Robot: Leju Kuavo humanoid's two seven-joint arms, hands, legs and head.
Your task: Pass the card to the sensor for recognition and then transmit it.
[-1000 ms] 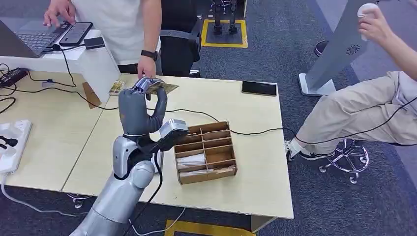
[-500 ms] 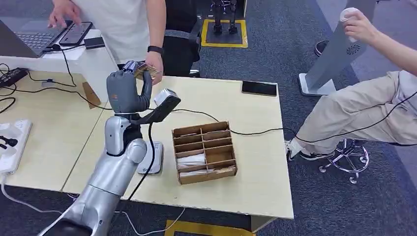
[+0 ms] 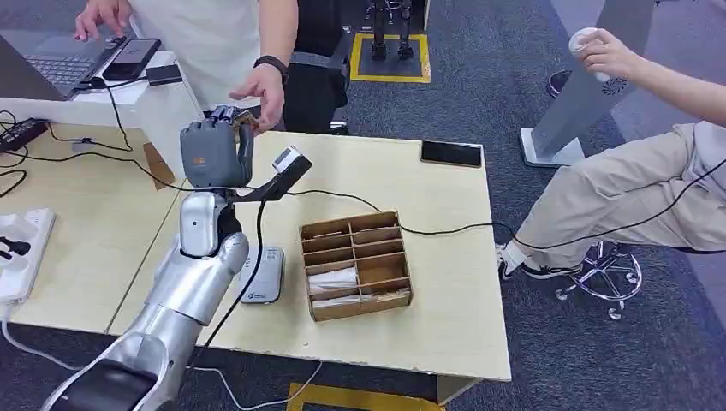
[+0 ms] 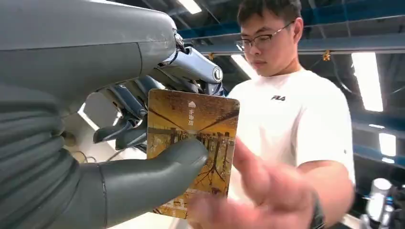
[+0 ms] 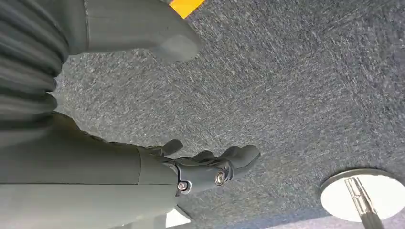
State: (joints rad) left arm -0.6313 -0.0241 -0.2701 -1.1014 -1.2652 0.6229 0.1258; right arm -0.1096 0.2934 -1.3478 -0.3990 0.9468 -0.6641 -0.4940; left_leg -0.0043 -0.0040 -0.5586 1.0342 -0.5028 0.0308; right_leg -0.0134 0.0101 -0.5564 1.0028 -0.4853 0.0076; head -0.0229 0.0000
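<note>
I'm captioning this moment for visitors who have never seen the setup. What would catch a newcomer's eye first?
First, the robot's left hand, raised over the table's far edge, pinching a golden card toward a person's hand reaching in for it. Next, the partitioned cardboard box standing mid-table, with the grey card sensor lying beside it. The right hand hangs over grey carpet, holding nothing.

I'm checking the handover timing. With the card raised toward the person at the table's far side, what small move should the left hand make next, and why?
Probably hold steady, then loosen its hold once the person grips: the left hand pinches the card, and the person's hand is close but not yet closed on it.
</note>
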